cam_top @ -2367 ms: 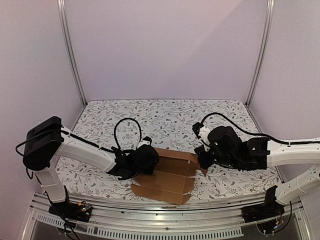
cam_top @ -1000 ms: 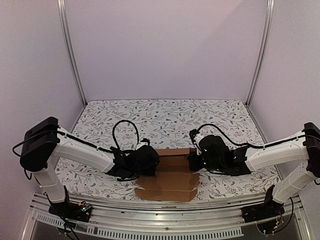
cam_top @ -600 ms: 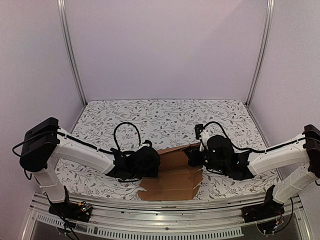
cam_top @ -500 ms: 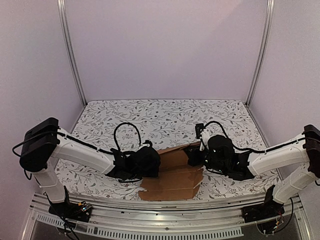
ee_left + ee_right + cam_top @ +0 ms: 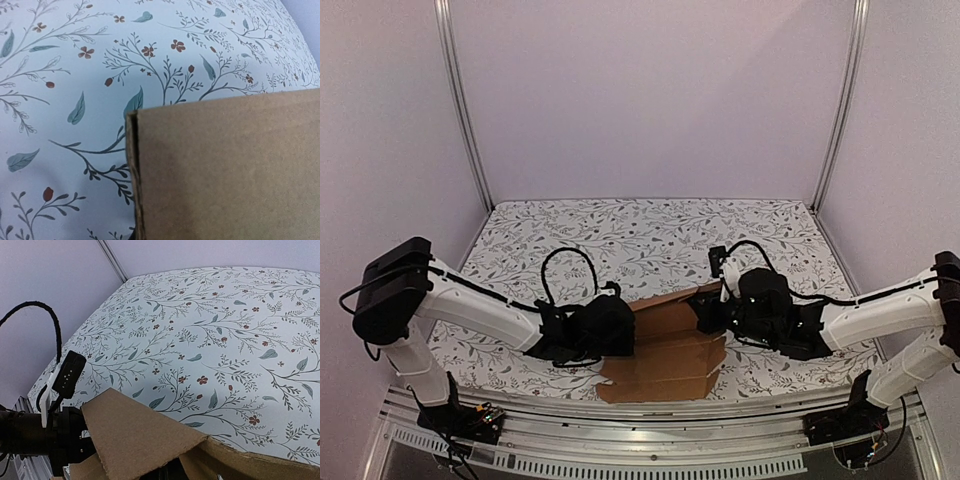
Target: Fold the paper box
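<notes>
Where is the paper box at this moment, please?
In the top view the paper box lies at the near middle of the table, between the left gripper and the right gripper.

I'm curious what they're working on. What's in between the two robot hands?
The brown paper box, partly folded, lies on the flowery table between the left gripper and the right gripper. The top view shows it.
</notes>
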